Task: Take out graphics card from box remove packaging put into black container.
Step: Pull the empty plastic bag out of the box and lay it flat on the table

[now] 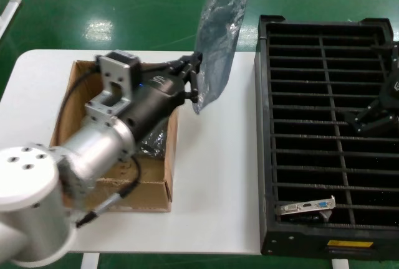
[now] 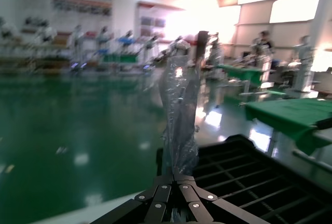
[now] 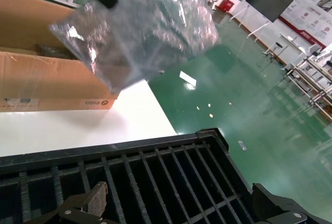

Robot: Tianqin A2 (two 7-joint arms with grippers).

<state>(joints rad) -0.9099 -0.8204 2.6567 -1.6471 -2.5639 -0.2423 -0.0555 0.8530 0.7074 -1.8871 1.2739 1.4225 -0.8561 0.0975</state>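
Pinching the packaging (image 1: 218, 38) between closed fingers, left claw (image 1: 193, 79) raised beyond the box (image 1: 156, 191), bag hanging free above the white surface (image 1: 212, 175) beside the black container (image 1: 268, 126). Graphics card (image 1: 307, 207) lodged in a near slot. Right claw (image 1: 373, 118) hovering over the container, fingers spread wide.

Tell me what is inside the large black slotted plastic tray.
The large black slotted plastic tray holds one dark graphics card with a silver bracket in a near slot. The right gripper hovers open above it. The other visible slots look empty; the slots under that gripper are hidden.
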